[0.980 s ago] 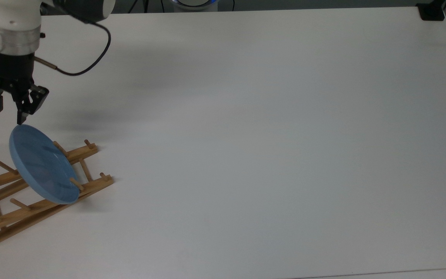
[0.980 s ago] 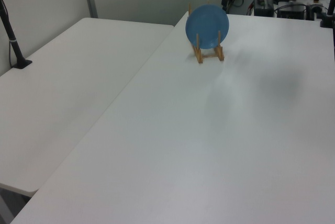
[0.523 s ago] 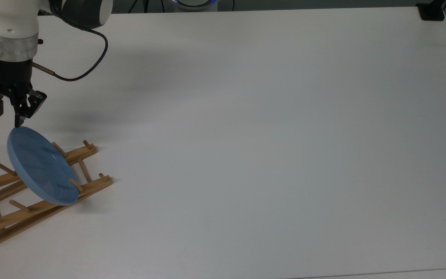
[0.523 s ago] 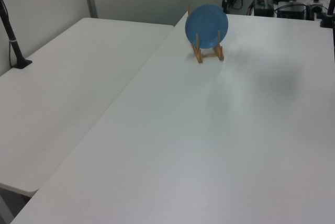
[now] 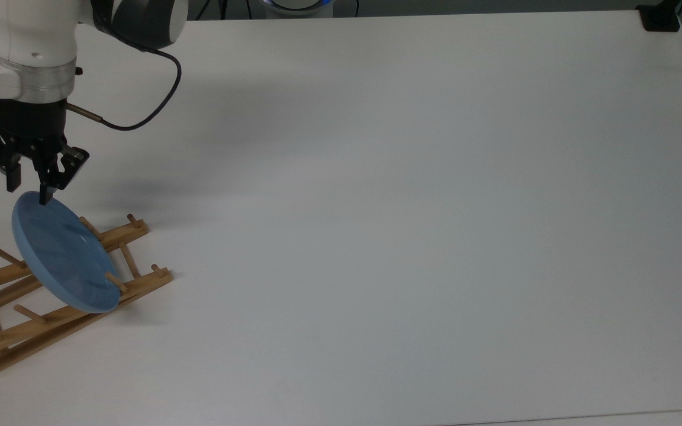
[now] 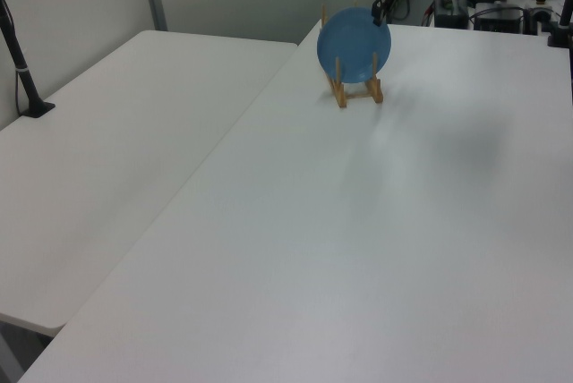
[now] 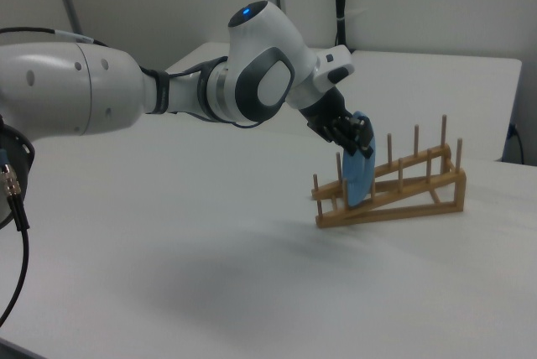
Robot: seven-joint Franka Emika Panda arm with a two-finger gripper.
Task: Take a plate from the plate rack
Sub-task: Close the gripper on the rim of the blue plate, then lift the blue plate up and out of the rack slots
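Note:
The light-blue plate (image 5: 63, 251) stands on edge, leaning, between the pegs at the near end of the wooden plate rack (image 5: 51, 322), at the top view's left. In the left view the plate (image 6: 354, 43) faces the camera on the rack (image 6: 356, 92). My gripper (image 5: 29, 188) hangs at the plate's upper rim, open, one fingertip (image 5: 45, 195) overlapping the rim and the other just beyond it. In the right view the gripper (image 7: 357, 139) sits on top of the plate (image 7: 359, 179), which stands in the rack (image 7: 403, 195). Whether the fingers touch the plate I cannot tell.
The white table (image 5: 406, 207) stretches wide to the top view's right of the rack. A black cable (image 5: 151, 106) loops off the wrist. A black block (image 5: 660, 18) sits at the far right corner. A second table (image 6: 107, 132) with a black post (image 6: 22, 70) adjoins in the left view.
The gripper has shifted towards the top view's right and dropped slightly, so its fingertip now overlaps the plate's upper rim. Plate and rack have stayed put.

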